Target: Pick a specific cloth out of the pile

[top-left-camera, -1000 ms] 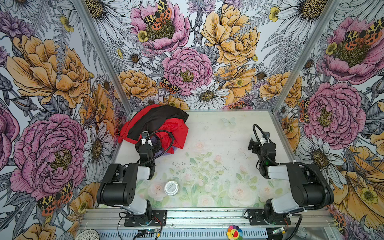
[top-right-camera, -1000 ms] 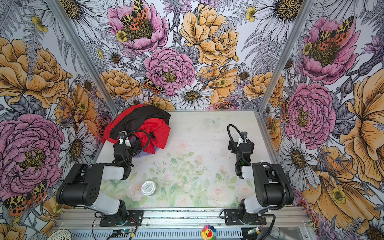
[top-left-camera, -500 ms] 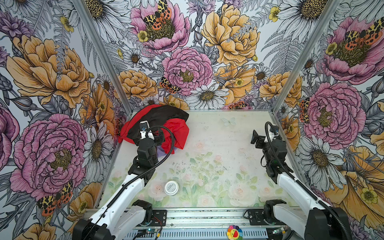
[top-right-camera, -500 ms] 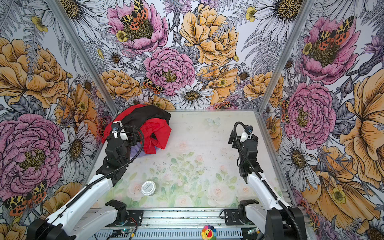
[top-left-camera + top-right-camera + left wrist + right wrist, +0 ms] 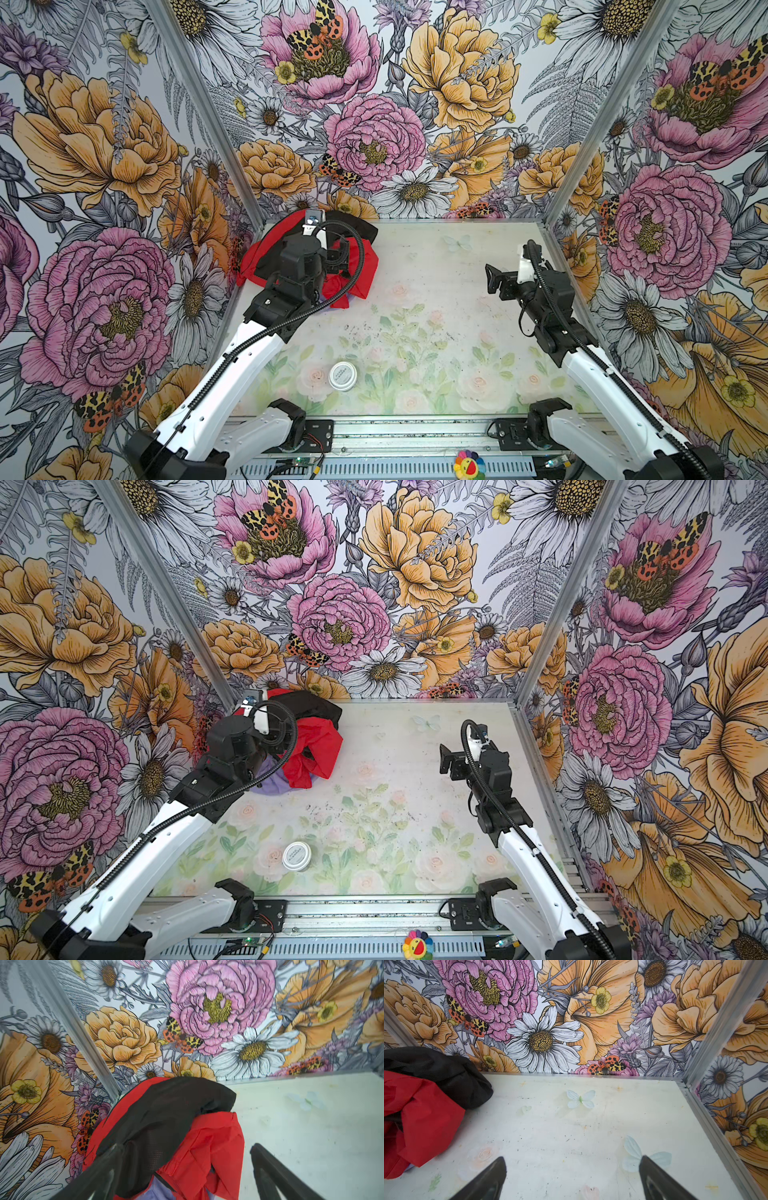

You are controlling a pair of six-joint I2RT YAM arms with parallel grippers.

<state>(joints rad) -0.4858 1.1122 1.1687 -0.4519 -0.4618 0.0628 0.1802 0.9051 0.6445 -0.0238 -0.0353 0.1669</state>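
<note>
The pile (image 5: 361,270) lies in the back left corner of the table, a black cloth (image 5: 357,230) draped over a bright red cloth (image 5: 316,750). The cloth (image 5: 272,781), pale lavender, peeks out from under the red one at the pile's near edge, and in the left wrist view the cloth (image 5: 160,1190) shows between the jaws. My left gripper (image 5: 186,1147) hovers open over the pile, one finger above the black cloth and the other over bare table, holding nothing. My right gripper (image 5: 573,1159) is open and empty above the table's right side (image 5: 505,280), well clear of the pile.
A small round white tin (image 5: 343,376) sits near the front middle of the floral table (image 5: 415,332). Flowered walls with metal corner posts (image 5: 552,208) close in the back and both sides. The arm bases stand on a rail along the front edge.
Both arms have unfolded from a low tucked pose and stretched toward the back. The left gripper has travelled up over the pile; the right gripper has risen over the right side. Both stayed open.
</note>
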